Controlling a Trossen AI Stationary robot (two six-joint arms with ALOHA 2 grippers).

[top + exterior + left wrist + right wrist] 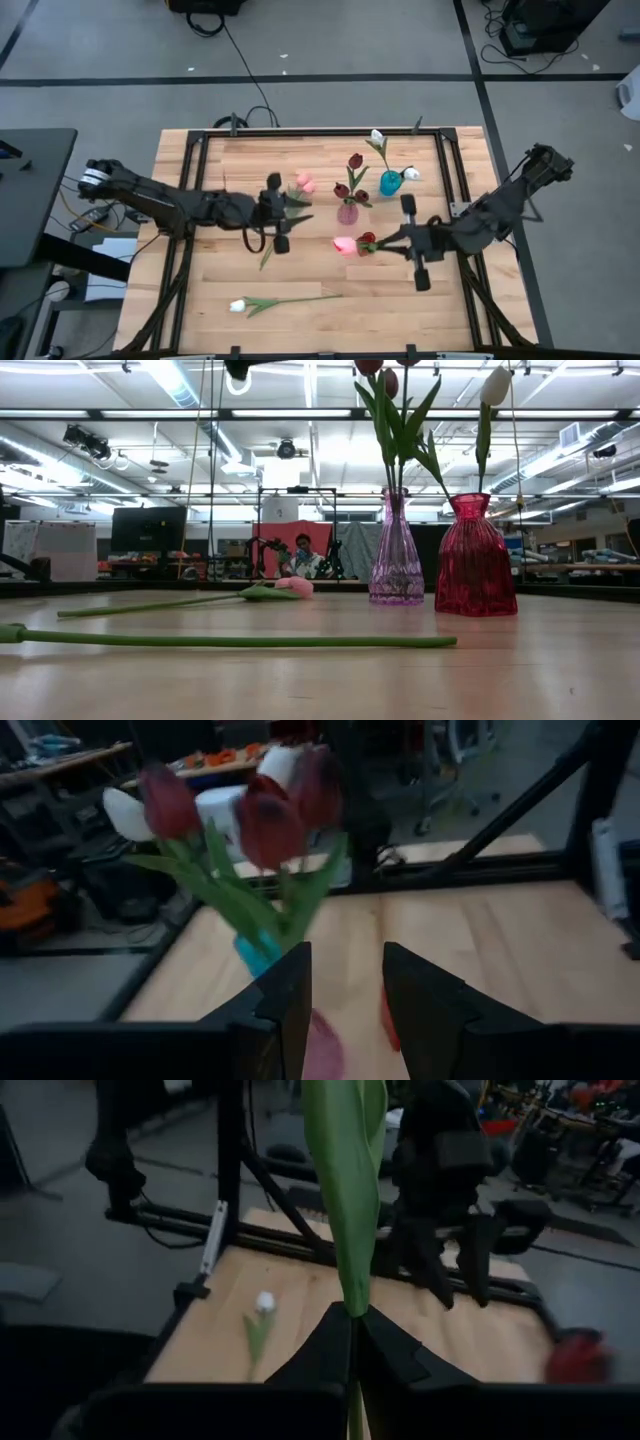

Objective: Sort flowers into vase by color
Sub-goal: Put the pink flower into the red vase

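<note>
Right of table centre, right gripper is clamped on the stem of a tulip with a pink head, lifted near the pink vase with maroon tulips. Left gripper hovers left of that vase, fingers apart, empty. White tulip lies near front, pink tulip beside left gripper. Step looks like carrying; next, stem tip needs lining up over the matching vase.

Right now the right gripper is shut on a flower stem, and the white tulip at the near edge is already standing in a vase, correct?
Not quite. The right gripper is shut on a green stem, but the white tulip near the front edge lies flat on the table, outside any vase. The high view shows it.
</note>
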